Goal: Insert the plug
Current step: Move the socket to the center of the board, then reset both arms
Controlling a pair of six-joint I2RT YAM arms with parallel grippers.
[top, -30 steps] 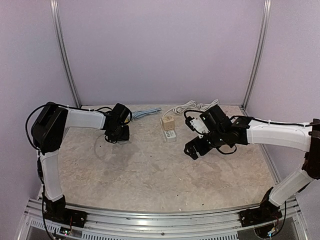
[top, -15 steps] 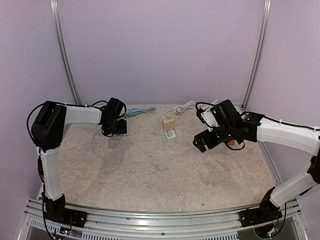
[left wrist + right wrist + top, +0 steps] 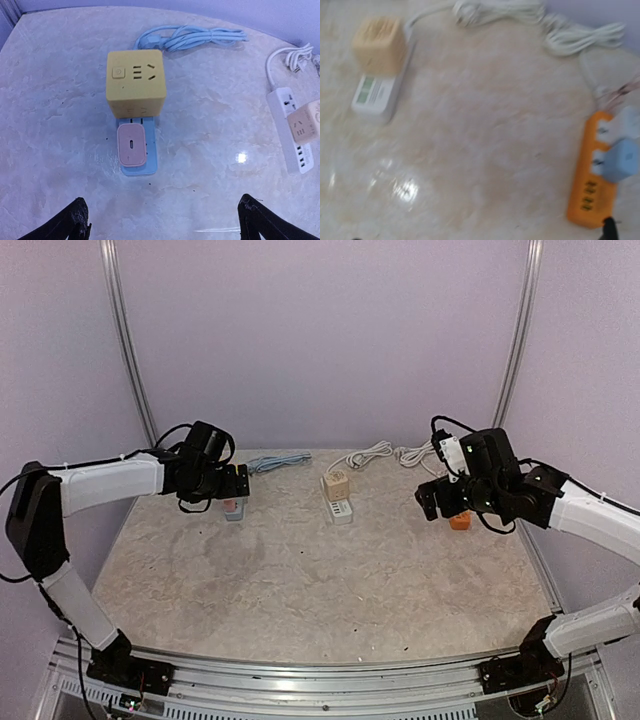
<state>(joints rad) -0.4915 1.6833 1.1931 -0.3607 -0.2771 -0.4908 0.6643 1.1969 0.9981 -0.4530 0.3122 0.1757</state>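
Note:
A pink plug (image 3: pixel 131 144) sits pressed into a light-blue power strip (image 3: pixel 150 162), just in front of a yellow cube socket (image 3: pixel 136 80) on the same strip. My left gripper (image 3: pixel 162 212) hangs over the table just short of the strip, open, with nothing between its fingers (image 3: pixel 75 220). In the top view the pink plug (image 3: pixel 233 507) shows below the left gripper (image 3: pixel 232 490). My right gripper (image 3: pixel 440 502) is open and empty beside an orange power strip (image 3: pixel 590 190), which carries a blue plug (image 3: pixel 620 161). The right wrist view is blurred.
A white power strip (image 3: pixel 287 127) with a beige cube (image 3: pixel 337 485) lies at mid-back. A coiled blue cable (image 3: pixel 192 37) and white cables (image 3: pixel 560 27) lie along the back wall. Metal frame posts (image 3: pixel 128 350) stand at the rear corners.
The left gripper has opened and drawn back off the pink plug, which stays in the blue strip. The right arm has swung right and back towards the orange strip.

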